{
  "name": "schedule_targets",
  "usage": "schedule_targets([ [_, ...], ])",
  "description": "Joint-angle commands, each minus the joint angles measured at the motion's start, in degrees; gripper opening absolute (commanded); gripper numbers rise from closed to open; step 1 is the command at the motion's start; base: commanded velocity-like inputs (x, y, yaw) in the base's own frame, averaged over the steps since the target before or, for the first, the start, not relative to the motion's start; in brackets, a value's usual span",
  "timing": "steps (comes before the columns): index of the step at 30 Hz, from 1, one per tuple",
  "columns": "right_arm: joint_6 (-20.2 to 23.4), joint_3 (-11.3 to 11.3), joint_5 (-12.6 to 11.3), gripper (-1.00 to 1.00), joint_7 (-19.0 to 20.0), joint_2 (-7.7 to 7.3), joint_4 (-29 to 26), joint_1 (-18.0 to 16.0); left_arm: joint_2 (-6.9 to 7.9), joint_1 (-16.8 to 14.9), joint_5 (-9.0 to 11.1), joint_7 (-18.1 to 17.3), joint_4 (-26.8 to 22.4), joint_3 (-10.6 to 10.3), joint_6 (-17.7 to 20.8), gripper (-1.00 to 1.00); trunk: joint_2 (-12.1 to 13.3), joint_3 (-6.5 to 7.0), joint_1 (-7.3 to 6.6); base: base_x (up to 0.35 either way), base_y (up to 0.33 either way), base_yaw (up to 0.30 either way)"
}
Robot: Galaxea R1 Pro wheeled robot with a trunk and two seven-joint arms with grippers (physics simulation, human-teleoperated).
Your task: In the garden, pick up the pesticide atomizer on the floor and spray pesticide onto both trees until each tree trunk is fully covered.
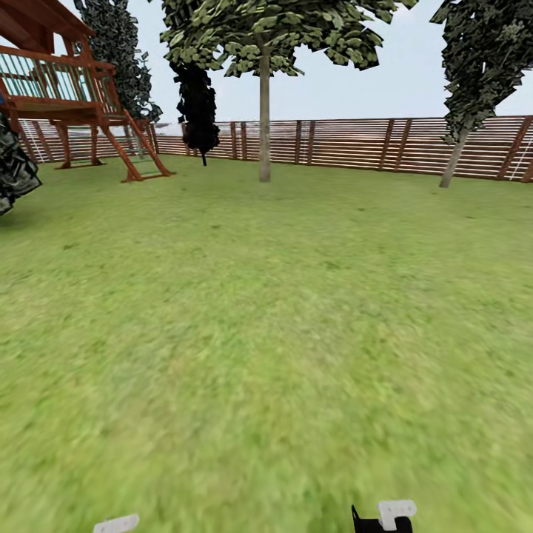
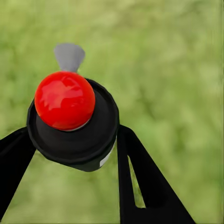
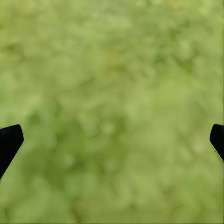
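Observation:
The pesticide atomizer (image 2: 65, 100) has a round red cap, a black collar and a grey nozzle tip. It sits between the two black fingers (image 2: 140, 177) of my left gripper (image 2: 74, 140), which is shut on it above blurred grass. My right gripper (image 3: 112, 140) is open, with only lawn between its fingertips. In the head view a tree (image 1: 264, 118) with a straight grey-tan trunk stands far ahead by the fence. A second tree (image 1: 453, 159), with dark foliage and a leaning trunk, stands at the far right. Both are a long way across the lawn.
A brown slat fence (image 1: 348, 144) closes the lawn (image 1: 266, 333) at the back. A red-brown wooden play tower (image 1: 66, 89) with a ladder stands at the back left, and a near-black tree (image 1: 198, 111) beside it. Dark foliage (image 1: 11, 170) pokes in at the left edge.

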Motion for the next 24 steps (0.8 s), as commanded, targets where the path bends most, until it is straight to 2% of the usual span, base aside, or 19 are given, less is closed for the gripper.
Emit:
schedule_targets([
  [1,0.00,0.00,0.00,1.00,0.02,0.00,0.00,0.00,0.01,0.00,0.00,0.00,0.00,0.01,0.00,-1.00,0.00,0.00,0.00,0.339,0.000,0.000],
  [24,0.00,0.00,0.00,1.00,-0.01,0.00,-0.03,0.00,-0.06,0.01,0.00,0.01,0.00,0.01,0.00,-1.00,0.00,0.00,0.00,0.339,0.000,0.000],
])
